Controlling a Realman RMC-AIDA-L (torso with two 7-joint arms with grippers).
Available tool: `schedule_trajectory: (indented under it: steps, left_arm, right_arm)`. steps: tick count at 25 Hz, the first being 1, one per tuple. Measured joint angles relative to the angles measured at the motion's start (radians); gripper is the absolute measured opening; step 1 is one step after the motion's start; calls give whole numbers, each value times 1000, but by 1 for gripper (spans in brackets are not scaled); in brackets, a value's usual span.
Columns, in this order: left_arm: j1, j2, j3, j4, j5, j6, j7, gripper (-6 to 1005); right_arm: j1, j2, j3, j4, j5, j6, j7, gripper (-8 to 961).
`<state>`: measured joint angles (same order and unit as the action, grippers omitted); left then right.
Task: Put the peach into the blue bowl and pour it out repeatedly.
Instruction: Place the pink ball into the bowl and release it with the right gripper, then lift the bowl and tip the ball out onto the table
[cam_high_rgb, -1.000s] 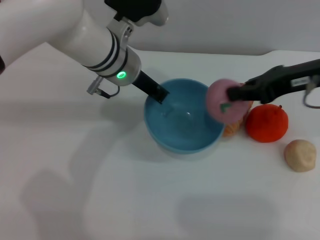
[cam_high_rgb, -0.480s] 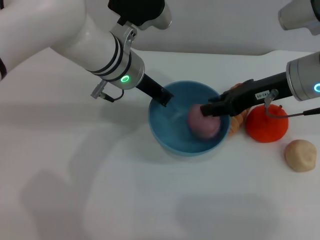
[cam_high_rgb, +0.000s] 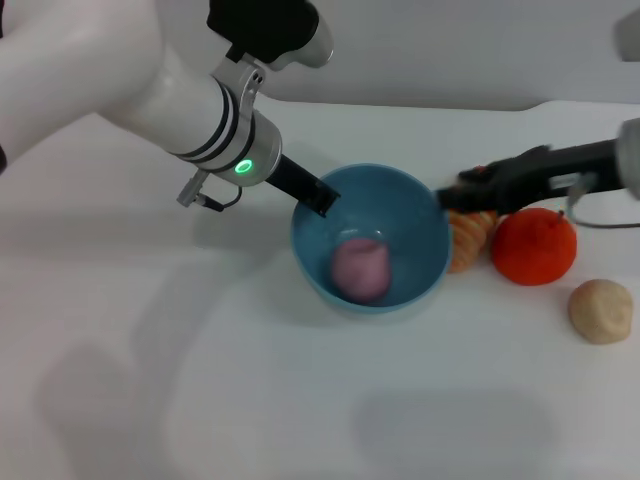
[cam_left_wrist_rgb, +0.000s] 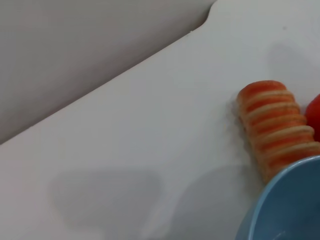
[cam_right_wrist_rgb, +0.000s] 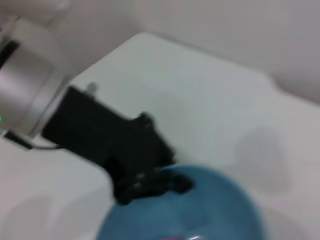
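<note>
Now the peach lies loose on the bottom of the blue bowl, a little toward the near wall, with nothing touching it. The left gripper is clamped on the bowl's far-left rim, one finger inside and one outside, as the right wrist view also shows. The right gripper hangs empty just outside the right rim, above a striped orange piece; whether its fingers are spread or closed I cannot tell. The likely trouble comes with the pour: the bowl is pinched at only one point of its rim, so it could swing or slip in that hold when tipped. A round peach will roll freely, and if the bowl tips to the right it may run into the big orange fruit or the beige ball, or roll on toward the table edge.
</note>
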<state>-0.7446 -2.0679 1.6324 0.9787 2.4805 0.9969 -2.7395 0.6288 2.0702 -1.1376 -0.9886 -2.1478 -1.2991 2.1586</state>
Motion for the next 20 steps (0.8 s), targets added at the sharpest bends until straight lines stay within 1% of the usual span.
schedule_trajectory:
  steps: [2, 4, 6, 8, 10, 13, 16, 18, 19, 20]
  left_arm:
    - [10, 0, 4, -1, 0, -14, 0, -1]
    - [20, 0, 5, -2, 0, -34, 0, -1]
    - [34, 1, 8, -2, 0, -63, 0, -1]
    - [45, 2, 19, -2, 0, -99, 1, -1]
    - [50, 5, 39, -2, 3, -134, 1, -1]
    - [44, 8, 67, 17, 30, -173, 2, -1]
    - [35, 4, 86, 63, 104, -209, 3, -1]
    - [32, 3, 122, 94, 159, -239, -1, -1]
    - [29, 2, 158, 124, 216, -266, -6, -1]
    - [29, 1, 168, 131, 232, -273, -6, -1]
  right_arm:
    - [-51, 2, 52, -42, 36, 5, -56, 476]
    - [-104, 4, 122, -63, 109, -2, -140, 475]
    - [-161, 6, 196, -60, 218, -11, -247, 474]
    - [-212, 6, 257, -28, 320, -14, -349, 473]
    - [-266, 3, 311, 43, 434, -14, -467, 472]
    - [-320, 1, 349, 161, 561, -12, -619, 470]
    - [-362, 3, 380, 278, 644, -6, -753, 468]
    - [-382, 3, 413, 366, 697, -5, -836, 467]
    - [-390, 2, 435, 408, 718, -7, -873, 466]
    - [-397, 1, 455, 441, 734, -9, -900, 466]
